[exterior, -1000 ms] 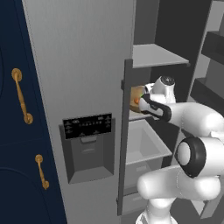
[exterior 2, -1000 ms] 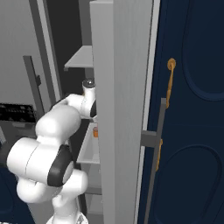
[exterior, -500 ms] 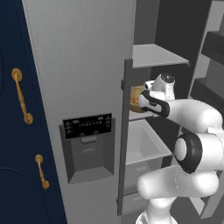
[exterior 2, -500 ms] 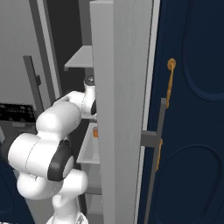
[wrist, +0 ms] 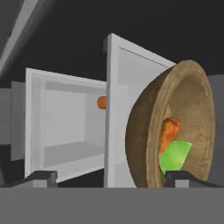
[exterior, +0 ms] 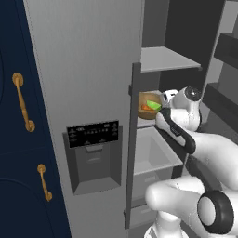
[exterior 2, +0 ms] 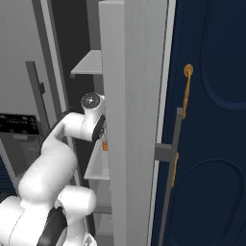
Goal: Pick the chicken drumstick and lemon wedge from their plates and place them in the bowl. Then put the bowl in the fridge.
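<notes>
We are on the last step: our pincer (wrist: pixel 109 177) stands spread, both fingertips clear of the deep brown wooden bowl (exterior: pixel 149 106), which carries orange-brown chicken drumstick (wrist: pixel 168 131) and yellow-green lemon wedge (wrist: pixel 174 156) inside the tall grey fridge (exterior: pixel 93 69). It grips nothing. Next: draw the open pincer back out of the fridge.

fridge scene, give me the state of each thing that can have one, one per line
fridge: door open, shelves exposed
drawer: pulled out, open top
bowl: inside the fridge at shelf level, holding food
chicken drumstick: in the bowl
lemon wedge: in the bowl, beside the drumstick
tool: fingers apart, both tips clear of the bowl; gripping nothing
navy cabinet: shut
</notes>
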